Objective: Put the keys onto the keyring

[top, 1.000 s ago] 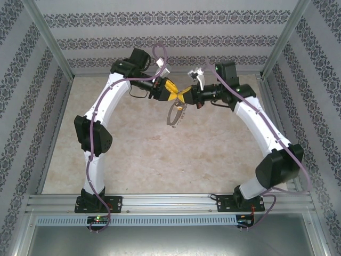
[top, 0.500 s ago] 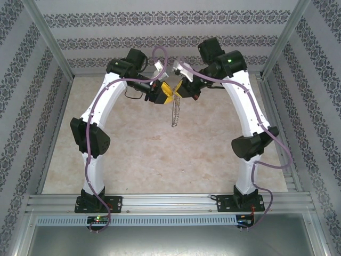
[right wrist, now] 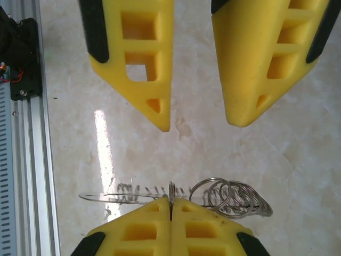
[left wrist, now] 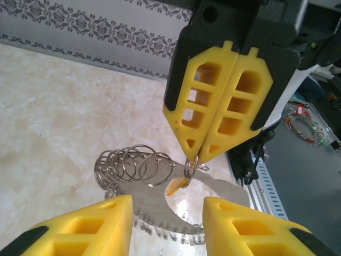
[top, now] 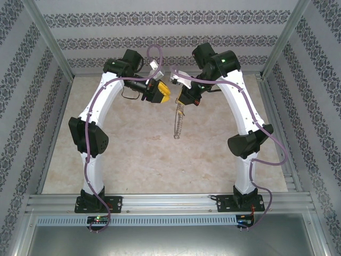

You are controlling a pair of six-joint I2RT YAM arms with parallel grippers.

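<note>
The keyring (top: 178, 124), a large thin silvery hoop, hangs edge-on under my right gripper (top: 181, 100) above the table. That gripper (right wrist: 171, 207) is shut on a small split ring (right wrist: 171, 193) at the hoop's rim. In the left wrist view the flat hoop (left wrist: 146, 200) carries a bunch of wire loops (left wrist: 130, 165). A tiny yellow-headed key (left wrist: 177, 186) dangles from the pinched ring (left wrist: 193, 166). My left gripper (top: 165, 93) faces the right one from the left, a short gap away. Its jaws (left wrist: 166, 207) are open with nothing held between them.
The marble-patterned tabletop (top: 133, 154) lies below both grippers. Patterned walls (top: 160, 42) and aluminium posts (top: 50, 40) enclose it. A slotted metal rail (top: 170, 202) with the arm bases runs along the near edge.
The two grippers, touching tip to tip a second ago, have drawn apart. The right arm has swung upright and turned its wrist, so the keyring now hangs edge-on.
</note>
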